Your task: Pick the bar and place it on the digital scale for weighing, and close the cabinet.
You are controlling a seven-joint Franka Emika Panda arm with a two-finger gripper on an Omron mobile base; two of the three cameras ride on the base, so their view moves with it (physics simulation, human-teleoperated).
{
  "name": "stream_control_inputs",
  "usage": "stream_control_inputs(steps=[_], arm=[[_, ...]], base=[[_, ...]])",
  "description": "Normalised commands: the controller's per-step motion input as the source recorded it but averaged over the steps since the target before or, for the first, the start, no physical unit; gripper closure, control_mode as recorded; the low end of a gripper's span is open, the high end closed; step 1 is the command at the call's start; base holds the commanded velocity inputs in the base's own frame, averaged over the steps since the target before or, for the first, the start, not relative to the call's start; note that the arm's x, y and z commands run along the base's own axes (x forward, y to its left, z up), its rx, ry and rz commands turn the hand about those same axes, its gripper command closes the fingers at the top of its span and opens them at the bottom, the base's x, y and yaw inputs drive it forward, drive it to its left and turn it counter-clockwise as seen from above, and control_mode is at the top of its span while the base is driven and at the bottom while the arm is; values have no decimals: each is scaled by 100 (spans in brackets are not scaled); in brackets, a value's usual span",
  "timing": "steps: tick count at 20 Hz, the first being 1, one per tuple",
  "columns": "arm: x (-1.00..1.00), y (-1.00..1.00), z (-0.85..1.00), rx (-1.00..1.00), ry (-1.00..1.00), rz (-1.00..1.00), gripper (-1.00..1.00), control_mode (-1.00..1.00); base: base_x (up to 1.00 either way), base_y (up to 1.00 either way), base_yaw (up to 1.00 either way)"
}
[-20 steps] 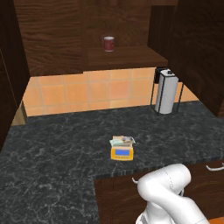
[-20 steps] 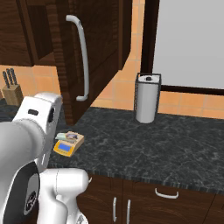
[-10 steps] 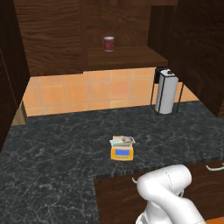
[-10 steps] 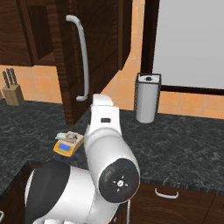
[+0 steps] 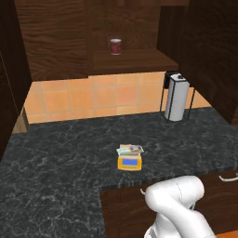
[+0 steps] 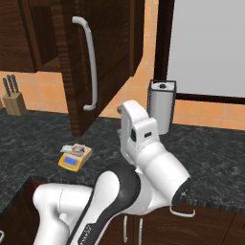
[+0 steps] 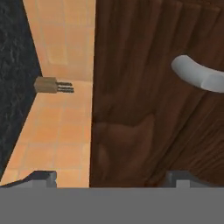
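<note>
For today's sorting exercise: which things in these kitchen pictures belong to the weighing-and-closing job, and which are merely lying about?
Job: bar resting on the digital scale; open cabinet; gripper, open.
Lying about: red cup; knife block; paper towel holder.

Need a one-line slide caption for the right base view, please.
Bar resting on the digital scale; arm turned toward the open cabinet door and its handle.

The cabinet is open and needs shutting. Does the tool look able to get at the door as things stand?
Probably yes: the open tool faces the door with nothing between, the handle off to one side.
</note>
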Motion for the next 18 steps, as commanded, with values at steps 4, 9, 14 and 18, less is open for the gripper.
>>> stream_control_inputs(steps=[4,9,14,18], arm=[[38,44,74,2,-2,34,-100,-100],[6,74,57,4,0,45,-100,-100],[43,100,11,9,-4,28,-100,-100],[97,100,3,9,0,1,-100,-100]], base=[[0,0,0],[0,0,0],[0,0,0],[0,0,0]])
